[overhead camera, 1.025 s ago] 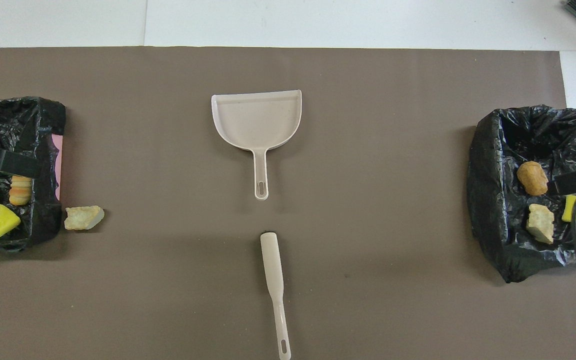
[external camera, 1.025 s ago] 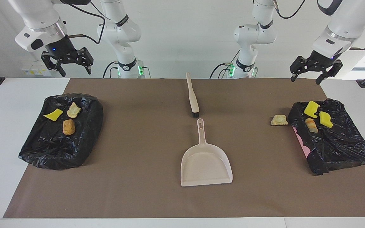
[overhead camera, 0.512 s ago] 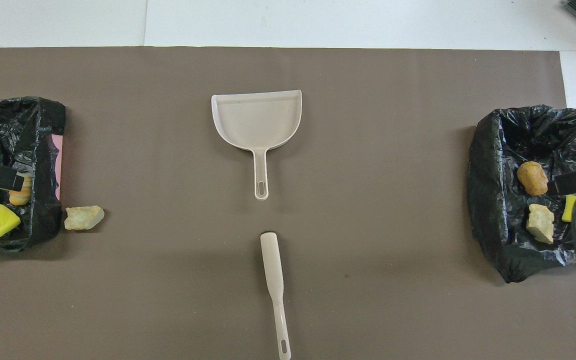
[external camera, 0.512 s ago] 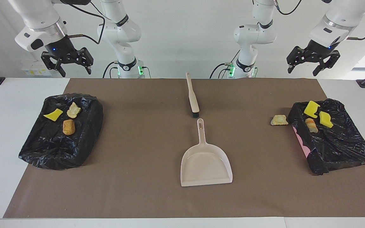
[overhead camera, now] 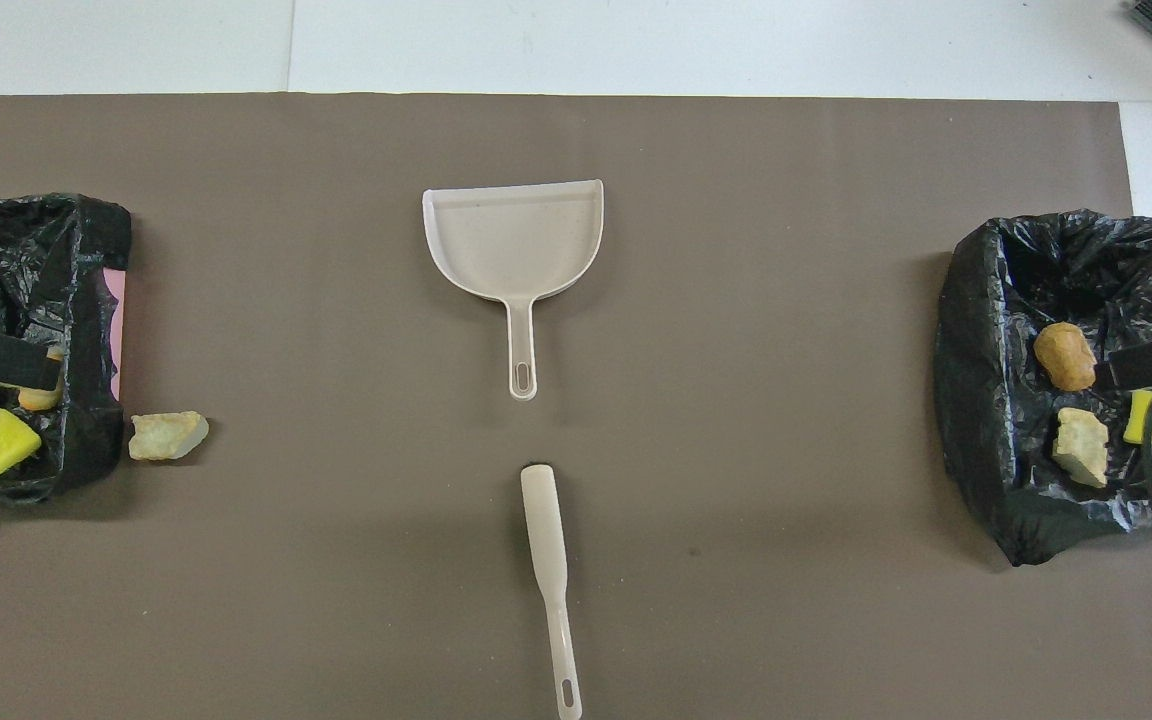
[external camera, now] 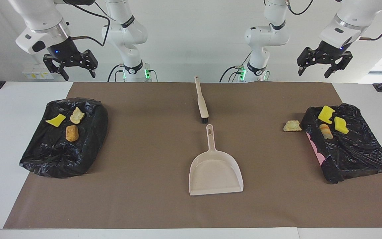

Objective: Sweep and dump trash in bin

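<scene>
You are looking at a brown mat (external camera: 151,149) on a white table, with two Franka arms raised and waiting. The left gripper (external camera: 323,64) hangs high over the left arm's end, fingers spread and empty; the right gripper (external camera: 70,64) hangs high over the right arm's end, likewise spread and empty. At mid-table a beige dustpan (external camera: 216,172) lies flat, its handle pointing toward the robots, and a small brush (external camera: 201,101) lies just nearer to the robots than that handle, bristles toward it. A bin lined with black plastic (external camera: 353,149) at the left arm's end holds three chunks; a second black-lined bin (external camera: 58,152) at the right arm's end holds three more. One tan chunk (external camera: 292,126) rests on the mat just beside the first bin. The risk, in my judgement: that light chunk could skid away from the brush, or the loose liner could snag the dustpan's lip while tipping.
</scene>
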`<state>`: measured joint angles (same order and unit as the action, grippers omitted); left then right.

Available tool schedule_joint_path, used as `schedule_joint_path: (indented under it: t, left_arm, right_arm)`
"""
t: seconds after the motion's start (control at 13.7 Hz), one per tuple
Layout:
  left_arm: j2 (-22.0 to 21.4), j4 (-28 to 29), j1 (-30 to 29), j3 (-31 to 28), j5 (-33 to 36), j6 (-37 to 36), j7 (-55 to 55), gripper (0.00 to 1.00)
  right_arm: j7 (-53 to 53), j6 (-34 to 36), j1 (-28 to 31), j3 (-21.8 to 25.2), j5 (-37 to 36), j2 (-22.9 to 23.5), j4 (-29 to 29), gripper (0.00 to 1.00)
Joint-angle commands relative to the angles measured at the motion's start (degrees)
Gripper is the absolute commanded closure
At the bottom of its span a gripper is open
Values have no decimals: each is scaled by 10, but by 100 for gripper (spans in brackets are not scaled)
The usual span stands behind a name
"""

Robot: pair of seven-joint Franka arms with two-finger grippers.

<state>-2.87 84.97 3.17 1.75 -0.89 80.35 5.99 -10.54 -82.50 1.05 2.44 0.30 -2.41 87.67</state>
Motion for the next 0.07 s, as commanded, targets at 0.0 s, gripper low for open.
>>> schedule_joint_path:
  t: [0.0]
  left_arm:
    - [-13,13,-14,8,-7,-5,-5,0]
  right_arm:
    - [2,10,0,-1,-1,1,-7,0]
